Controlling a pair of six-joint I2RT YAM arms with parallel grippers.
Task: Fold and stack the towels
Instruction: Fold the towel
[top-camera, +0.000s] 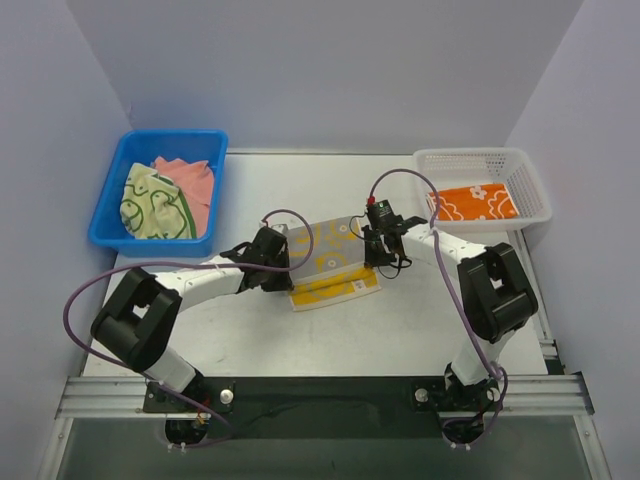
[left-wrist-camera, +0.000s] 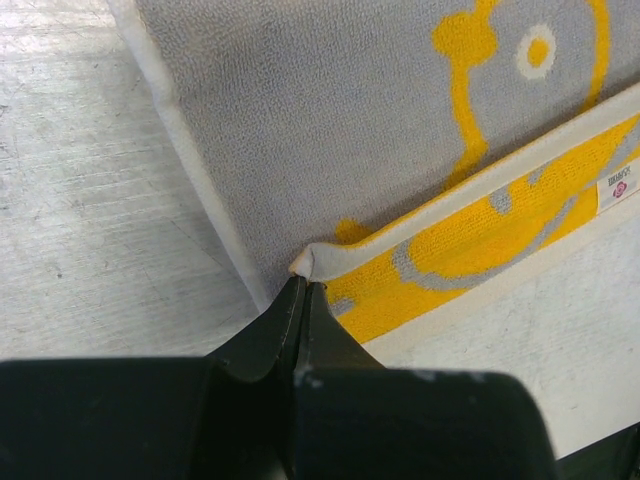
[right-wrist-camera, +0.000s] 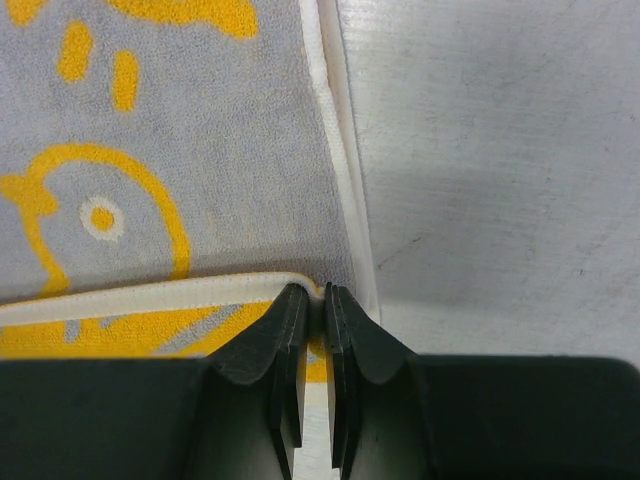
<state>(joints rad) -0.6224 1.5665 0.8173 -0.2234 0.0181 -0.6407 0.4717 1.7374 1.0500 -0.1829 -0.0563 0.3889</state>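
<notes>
Bench (top-camera: 440, 320): a pale surface on which all the things are carried; both arms are bolted at its near edge.
Blue bin (top-camera: 105, 205): set at the far left corner; two loose towels are heaped in it.
White basket (top-camera: 535, 185): set at the far right corner; one folded towel is laid flat in it.
Yellow duck towel (top-camera: 325, 250): spread mid-bench, its grey-backed upper layer turned over the yellow layer beneath.
Pale green towel (top-camera: 150, 205): crumpled at the near side of the bin.
Salmon-pink towel (top-camera: 190, 180): bunched behind the green one.
Orange towel (top-camera: 475, 203): folded, white flowers uppermost.
Left claw (left-wrist-camera: 303, 285): pinched tight on the left corner of the upper layer's white hem.
Right claw (right-wrist-camera: 313, 295): narrowed onto the hem's right corner, with only a sliver of cloth held.
Risk, grip: only the hem edge is caught by either claw, so a corner could be lost if the fold is pulled fast.
Risk, fold: a skewed fold is likely if the two corners are carried unevenly.
Risk, drag: the lower layer could be dragged along the bench.
Label (left-wrist-camera: 617, 190): a small white tag with a red mark is sewn at the yellow edge; its writing is too small to be read.
</notes>
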